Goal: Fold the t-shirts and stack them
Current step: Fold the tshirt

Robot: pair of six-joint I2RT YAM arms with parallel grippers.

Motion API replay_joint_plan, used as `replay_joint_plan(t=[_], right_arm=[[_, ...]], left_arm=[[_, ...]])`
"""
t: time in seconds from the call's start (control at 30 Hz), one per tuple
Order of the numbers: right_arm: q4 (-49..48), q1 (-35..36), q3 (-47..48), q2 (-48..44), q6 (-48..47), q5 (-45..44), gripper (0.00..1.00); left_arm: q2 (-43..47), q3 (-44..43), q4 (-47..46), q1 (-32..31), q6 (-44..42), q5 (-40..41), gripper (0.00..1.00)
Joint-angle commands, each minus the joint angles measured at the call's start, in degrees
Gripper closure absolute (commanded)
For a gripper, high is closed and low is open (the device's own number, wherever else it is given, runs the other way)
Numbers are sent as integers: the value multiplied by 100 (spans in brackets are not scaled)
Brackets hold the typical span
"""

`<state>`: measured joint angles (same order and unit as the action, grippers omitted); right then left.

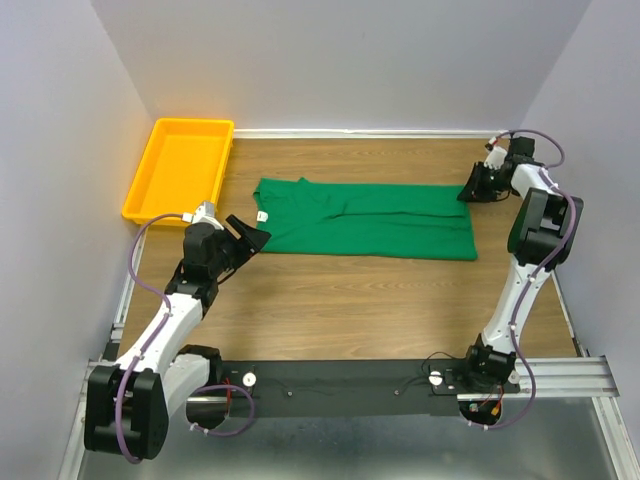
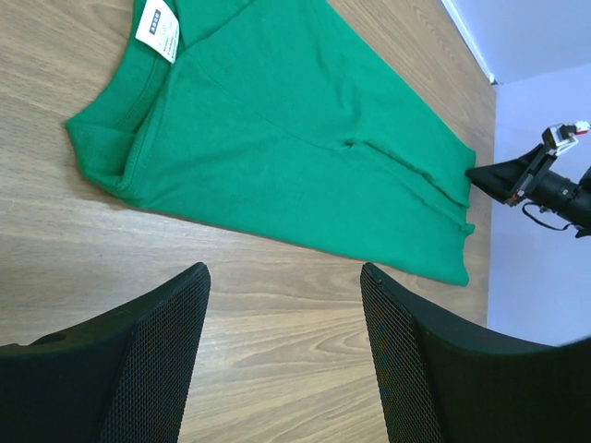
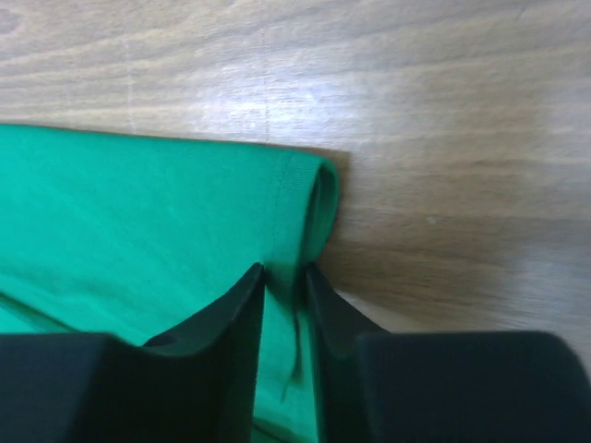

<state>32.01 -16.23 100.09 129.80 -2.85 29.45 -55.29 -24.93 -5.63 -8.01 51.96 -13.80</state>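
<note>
The green t-shirt [image 1: 370, 220] lies flat across the back of the table, folded lengthwise, with its white neck label [image 1: 263, 215] at the left end. My left gripper [image 1: 250, 232] hovers open by the collar corner. In the left wrist view its fingers [image 2: 284, 272] frame bare wood just short of the t-shirt [image 2: 295, 157] and the label [image 2: 157, 28]. My right gripper [image 1: 470, 190] is at the shirt's far right corner. In the right wrist view its fingers [image 3: 284, 272] are closed narrowly on the hem of the t-shirt [image 3: 138, 212], with green cloth pinched between them.
A yellow tray [image 1: 140, 185] stands at the back left corner against the wall. White walls close in the table on three sides. Bare wood runs between the shirt and the arm bases.
</note>
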Motion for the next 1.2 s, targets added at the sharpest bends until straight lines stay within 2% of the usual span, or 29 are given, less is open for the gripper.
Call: replay_joint_plan(t=[0.0,0.1,0.2,0.27,0.33,0.37,0.4,0.47,0.53,0.6,0.63,0.73,0.83,0.9,0.93,0.97,1.03,1.07,1.1,1.13,1.17], right_arm=[[16,-3,-323,213,197,1,82],[-142,-91,-665,-49,241,-464,99],[-379,-257,-1008,-357,250,-817,99],[-511,-363,-1561,-778,111,-1125,99],[-555,-547,-1992,-1121,-83,-1301,99],[-590,-618,-2525,-1289,-354,-1450,99],[-617,-784,-2782,-1664,-504,-1521,99],[-678,-978,-3301,-2018,-925,-1706,99],[-670,-1303,-3864,-2546,-1268,-1759,99],[-670,-1479,-4267,-3071,-1498,-1846,86],[-661,-1488,-4375,-3266,-1612,-1977,67],[-643,-1497,-4613,-3932,-1929,-2040,38],[-539,-1480,-4447,-4321,-2219,-1673,28],[-389,-1392,-4175,-4305,-2465,-1312,22],[-267,-1313,-3921,-4166,-2622,-919,17],[-178,-1191,-3753,-4060,-2746,-715,16],[198,-586,-3437,-3718,-2966,-93,10],[383,-331,-3200,-3507,-3210,103,9],[507,220,-2745,-3035,-3282,270,9],[665,478,-2445,-2787,-3327,681,8],[718,707,-2146,-2532,-3266,928,6]], left_arm=[[123,50,-149,-34,16,-88,26],[97,-29,-140,-34,-37,-79,26],[-69,-248,-105,-34,-195,18,26],[-297,-450,-114,-34,-300,53,27],[-885,-993,-131,-25,-476,9,27],[-1148,-1231,-132,-51,-677,-52,27],[-1734,-1477,-132,-60,-792,-78,27],[-2387,-2312,-44,-130,-977,-105,29],[-3424,-3339,236,-288,-1293,-105,31],[-4501,-4147,552,-551,-1661,-70,34],[-4848,-5004,1024,-631,-1811,-35,35],[-5895,-6562,1930,-912,-2225,394,37],[-5951,-6894,1979,-957,-2296,1027,37],[-5461,-6711,1794,-957,-2357,1256,35],[-5223,-6370,1541,-957,-2479,1501,34],[-4977,-6158,1408,-957,-2524,1608,33],[-4116,-5362,1014,-948,-2533,1828,23],[-3791,-5025,828,-896,-2490,1820,20],[-3466,-4656,626,-860,-2411,1741,14],[-2793,-3870,146,-782,-2332,1288,13],[-2473,-3453,-111,-685,-2236,970,10]])
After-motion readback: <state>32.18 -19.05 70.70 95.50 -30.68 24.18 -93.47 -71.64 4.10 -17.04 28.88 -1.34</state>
